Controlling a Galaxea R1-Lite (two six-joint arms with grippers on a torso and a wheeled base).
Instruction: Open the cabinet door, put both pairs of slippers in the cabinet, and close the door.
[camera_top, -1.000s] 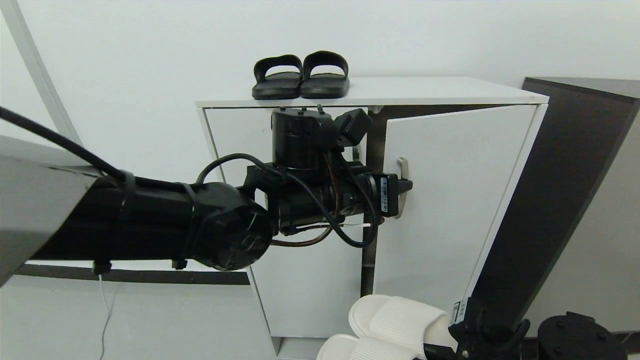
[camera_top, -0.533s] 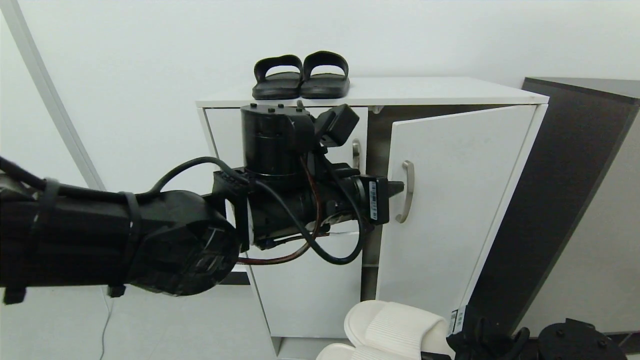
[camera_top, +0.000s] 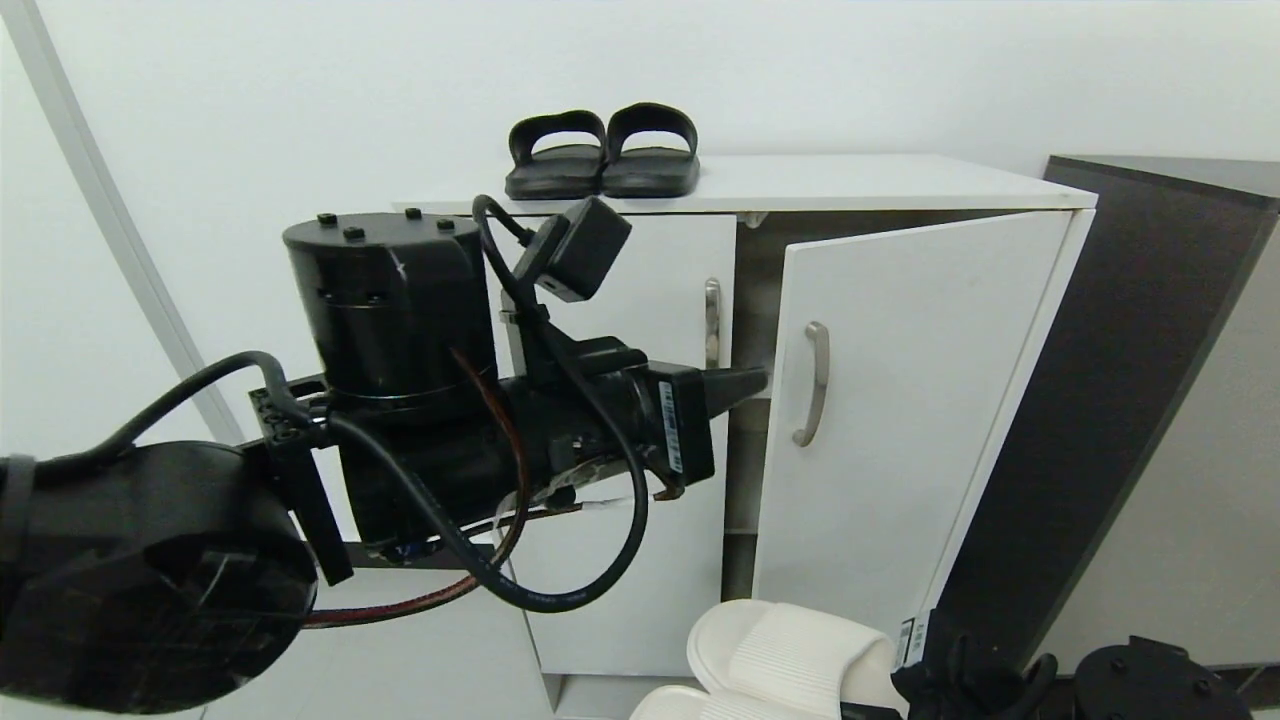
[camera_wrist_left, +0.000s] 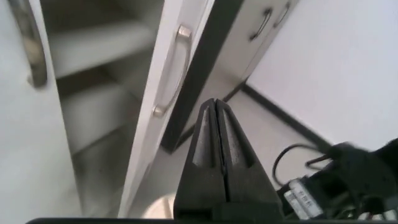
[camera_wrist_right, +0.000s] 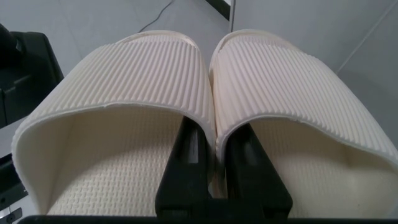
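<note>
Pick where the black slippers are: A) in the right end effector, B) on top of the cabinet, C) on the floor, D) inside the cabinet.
B: the black slippers sit side by side on the cabinet top; the right end effector grips the white slippers instead.

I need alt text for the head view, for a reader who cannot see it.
The left gripper, shut, hangs before a white cabinet whose right door stands ajar. On top sit black slippers; cream slippers show at the bottom edge.
</note>
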